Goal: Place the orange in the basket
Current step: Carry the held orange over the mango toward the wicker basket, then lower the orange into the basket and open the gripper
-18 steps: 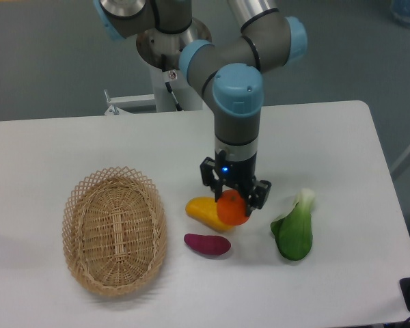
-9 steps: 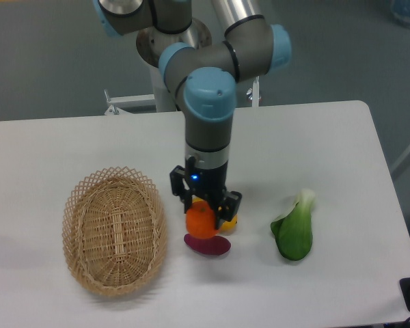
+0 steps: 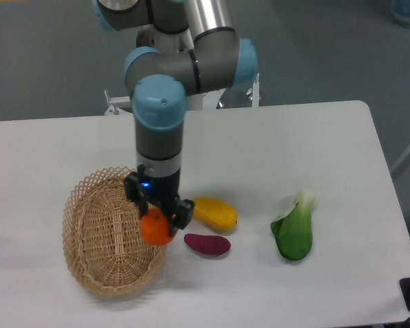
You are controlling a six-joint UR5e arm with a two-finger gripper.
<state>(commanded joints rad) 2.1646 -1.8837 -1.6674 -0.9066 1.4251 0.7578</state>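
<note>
The black two-finger gripper (image 3: 158,213) is clamped on the small round bright-orange orange (image 3: 156,228), which hangs above the right rim of the large oval woven tan wicker basket (image 3: 113,238). Being ball-shaped, the orange shows no long axis; the basket's long axis runs from the table's far side toward its near edge. To the right lie an elongated yellow-orange mango (image 3: 215,212), a purple sweet potato (image 3: 207,244) and a green bok choy (image 3: 294,229) on the white table (image 3: 314,143).
</note>
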